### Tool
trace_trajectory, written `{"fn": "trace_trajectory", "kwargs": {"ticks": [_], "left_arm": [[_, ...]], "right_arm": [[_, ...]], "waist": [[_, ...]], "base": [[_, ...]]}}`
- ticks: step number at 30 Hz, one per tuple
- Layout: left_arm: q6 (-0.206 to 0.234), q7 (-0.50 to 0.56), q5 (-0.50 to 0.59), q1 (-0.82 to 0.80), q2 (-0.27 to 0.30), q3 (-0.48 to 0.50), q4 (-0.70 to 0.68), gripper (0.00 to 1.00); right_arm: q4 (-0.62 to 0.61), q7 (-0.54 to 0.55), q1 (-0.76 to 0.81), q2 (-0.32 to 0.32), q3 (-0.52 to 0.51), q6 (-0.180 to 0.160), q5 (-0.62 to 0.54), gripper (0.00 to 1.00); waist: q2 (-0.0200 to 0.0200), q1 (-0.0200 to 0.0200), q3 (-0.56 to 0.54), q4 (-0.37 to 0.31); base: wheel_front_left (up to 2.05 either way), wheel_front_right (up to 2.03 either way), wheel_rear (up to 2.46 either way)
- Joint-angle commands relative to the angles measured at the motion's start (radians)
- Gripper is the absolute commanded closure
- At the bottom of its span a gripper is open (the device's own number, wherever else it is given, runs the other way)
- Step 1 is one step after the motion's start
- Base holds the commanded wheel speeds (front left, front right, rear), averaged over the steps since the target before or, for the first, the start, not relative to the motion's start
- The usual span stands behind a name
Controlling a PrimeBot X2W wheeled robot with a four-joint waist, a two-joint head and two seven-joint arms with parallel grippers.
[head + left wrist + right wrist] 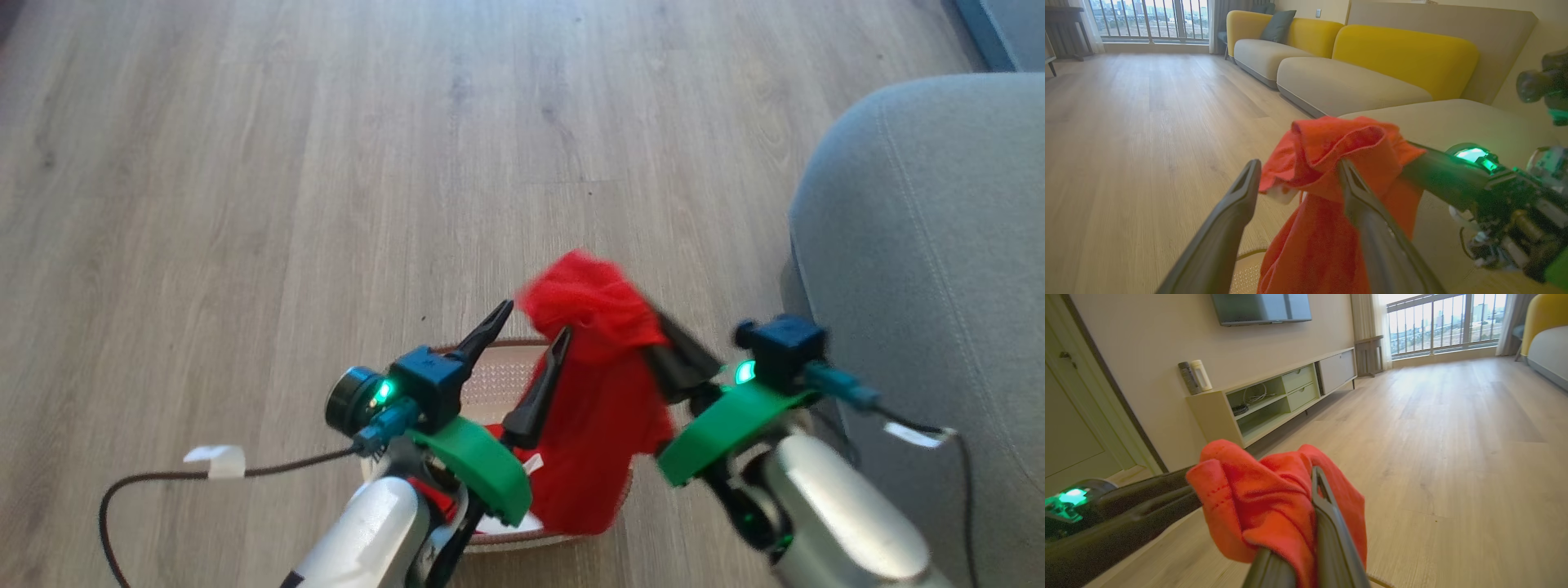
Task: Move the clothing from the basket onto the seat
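In the head view, the basket (502, 380) stands on the wooden floor (245, 204) at the bottom edge of the picture, its near rim partly hidden by the left arm. The clothing (600, 384) is lifted above it, bunched at the top, with its tail hanging down over the basket's right side. The left gripper (529, 331) stands wide, and its inner finger lies against the red fabric without pinching it. The right gripper (653, 343) is clamped on the bunch from the right. The seat (922, 245) rises close by on the right with its rounded edge towards the basket. Ahead and to the left the floor is open, apart from a cable (163, 482) trailing at the lower left.

In the left wrist view, the left gripper (1296, 171) is spread, with the clothing (1327, 143) draped against its right-hand finger. The right gripper (1412, 163) comes in from the right and grips the cloth. The seat (1474, 122) lies just behind, and a yellow-backed sofa (1355, 77) runs beyond it. Bare floor (1135, 134) stretches away on the left. A perforated patch of the basket (1247, 277) shows below.

In the right wrist view, the right gripper (1310, 486) is closed on the clothing (1257, 498), which wraps over one of its fingers. The left gripper's fingers (1139, 504) reach in from the left edge. A low cabinet (1274, 400) lines the far wall, and to the right there is open floor (1453, 457).
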Motion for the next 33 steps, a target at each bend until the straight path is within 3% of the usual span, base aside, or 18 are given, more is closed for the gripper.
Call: {"fn": "trace_trajectory", "kwargs": {"ticks": [1,10,24,33], "left_arm": [[-0.010,-0.040,-0.008,-0.026,0.001,0.034,0.001,0.00],[-0.080,-0.120,0.003,-0.027,-0.021,0.006,0.144,0.00],[-0.087,-0.121,-0.004,0.006,-0.027,-0.039,0.056,0.00],[-0.080,-0.121,-0.013,0.001,-0.027,-0.056,0.055,0.00]], "right_arm": [[-0.044,-0.009,-0.001,-0.005,-0.021,0.007,0.001,1.00],[-0.084,-0.009,0.035,-0.047,-0.145,0.007,-0.026,1.00],[-0.118,-0.009,0.066,-0.067,-0.210,0.007,-0.039,1.00],[-0.127,-0.009,0.079,-0.066,-0.236,0.007,-0.044,1.00]], "waist": [[0.0000,0.0000,0.005,-0.012],[0.0000,0.0000,0.006,-0.098],[0.0000,0.0000,0.039,-0.326],[0.0000,0.0000,0.049,-0.394]], "base": [[0.00,0.00,0.00],[0.00,0.00,0.00],[0.00,0.00,0.00],[0.00,0.00,0.00]]}}
